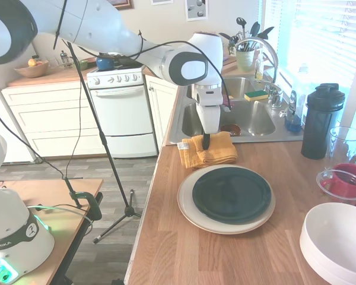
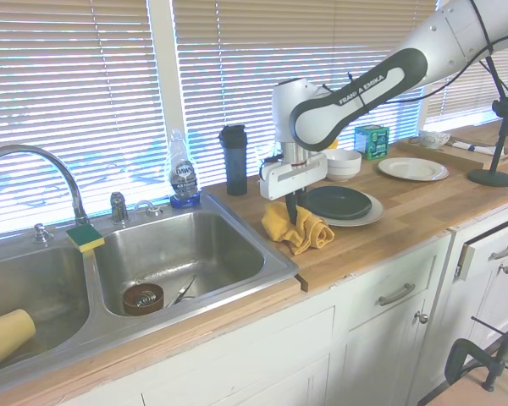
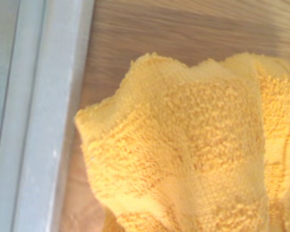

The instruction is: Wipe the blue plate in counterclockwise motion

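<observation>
Here the pincer (image 1: 207, 142) points straight down at the upper middle of the first exterior view, its dark fingers pressed together on a bunched fold of the orange cloth (image 1: 209, 151) — in the second exterior view the same pincer (image 2: 293, 211) stands in the cloth (image 2: 298, 228) near the frame's centre. The wrist view shows the cloth (image 3: 193, 150) close up, crumpled on the wood beside the sink's steel rim (image 3: 48, 121). Just below the cloth in the first exterior view, the blue plate (image 1: 231, 194) lies flat on a larger cream plate (image 1: 190, 215) — both on the wooden counter (image 1: 184, 255). A white bowl (image 1: 335, 240) sits at lower right.
</observation>
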{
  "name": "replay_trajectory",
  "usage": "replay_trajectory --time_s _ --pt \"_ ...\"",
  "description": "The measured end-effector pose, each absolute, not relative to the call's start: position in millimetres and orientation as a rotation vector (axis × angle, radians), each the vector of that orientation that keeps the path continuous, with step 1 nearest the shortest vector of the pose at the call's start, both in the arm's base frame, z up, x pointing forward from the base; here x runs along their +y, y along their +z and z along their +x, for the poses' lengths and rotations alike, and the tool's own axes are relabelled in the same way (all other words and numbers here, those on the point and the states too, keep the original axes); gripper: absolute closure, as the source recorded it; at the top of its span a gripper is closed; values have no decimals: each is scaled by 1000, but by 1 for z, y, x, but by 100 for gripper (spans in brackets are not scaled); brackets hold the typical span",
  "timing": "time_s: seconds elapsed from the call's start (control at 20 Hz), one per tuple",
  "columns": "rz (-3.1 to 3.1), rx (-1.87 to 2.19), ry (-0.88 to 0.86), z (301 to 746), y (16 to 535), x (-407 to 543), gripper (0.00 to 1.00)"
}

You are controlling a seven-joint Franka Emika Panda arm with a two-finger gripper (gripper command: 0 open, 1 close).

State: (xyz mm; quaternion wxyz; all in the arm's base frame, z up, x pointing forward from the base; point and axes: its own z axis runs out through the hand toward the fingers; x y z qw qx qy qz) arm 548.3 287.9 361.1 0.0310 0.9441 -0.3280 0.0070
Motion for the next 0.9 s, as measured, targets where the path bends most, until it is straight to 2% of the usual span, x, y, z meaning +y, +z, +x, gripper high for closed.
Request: replay_trajectory --time_s 0.45,0.9 --pt "2942 -1072 94 524 403 254 100" --pt "2966 -1165 91 537 431 207 100"
